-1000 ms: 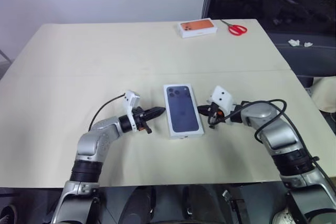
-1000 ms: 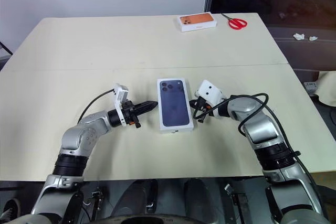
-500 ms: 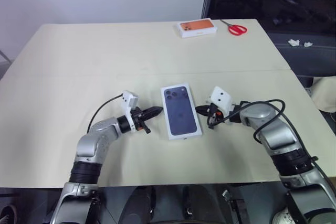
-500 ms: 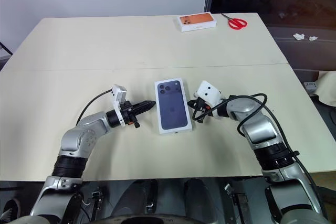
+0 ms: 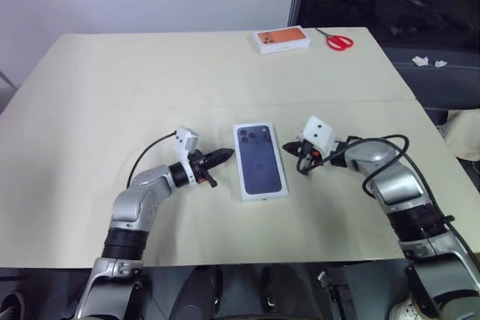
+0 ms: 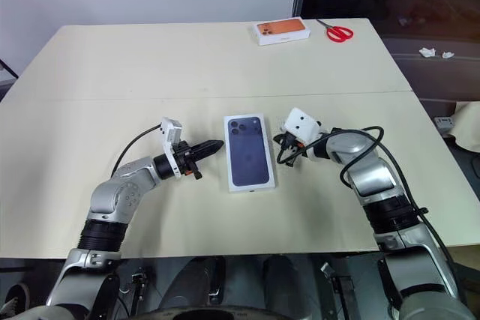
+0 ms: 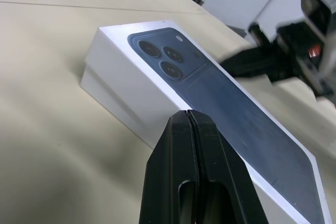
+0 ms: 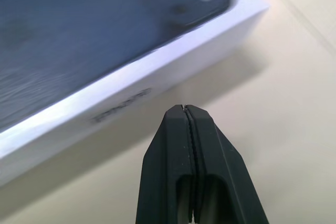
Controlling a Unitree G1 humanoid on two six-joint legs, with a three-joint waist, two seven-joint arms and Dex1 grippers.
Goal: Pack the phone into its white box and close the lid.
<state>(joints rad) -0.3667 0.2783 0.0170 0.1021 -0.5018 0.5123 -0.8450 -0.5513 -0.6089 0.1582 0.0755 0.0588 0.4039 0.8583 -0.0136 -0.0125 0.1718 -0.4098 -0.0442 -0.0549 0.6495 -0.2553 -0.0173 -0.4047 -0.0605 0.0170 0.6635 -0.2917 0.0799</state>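
1. At mid tabletop (image 5: 150, 88): lid (image 5: 260, 159), seated on the white box (image 7: 105, 90). Lies flat, printed face up, with the pictured camera lenses at the end toward the far edge. Runs lengthwise from near side to far side, a little askew.
2. From the left wrist view: shows as a white top with a dark blue print, with a lower white wall stepping out just below it on the side facing that arm.
3. To the left of the lid: left tool (image 5: 229, 155), black fingers pressed together into one point with no gap between them. Pinches nothing. Points level toward the lid's left long edge, near the lens end. Sits right at that edge; cannot tell whether it touches.
4. To the right of the lid: right tool (image 5: 287, 145), fingers likewise pressed tight together, with only a thin seam showing between them in the right wrist view. Pinches nothing. Points toward the lid's right long edge, tilted somewhat downward. Hangs just beside the side wall, with a strip of bare tabletop showing between tip and wall.
5. Between the two tools: lid and white box, flanked on both long sides, roughly level with the lens end.
6. At the far edge of the tabletop, well apart from all this: white box with an orange top (image 5: 282, 39), and just to its right a pair of red scissors (image 5: 339, 41).
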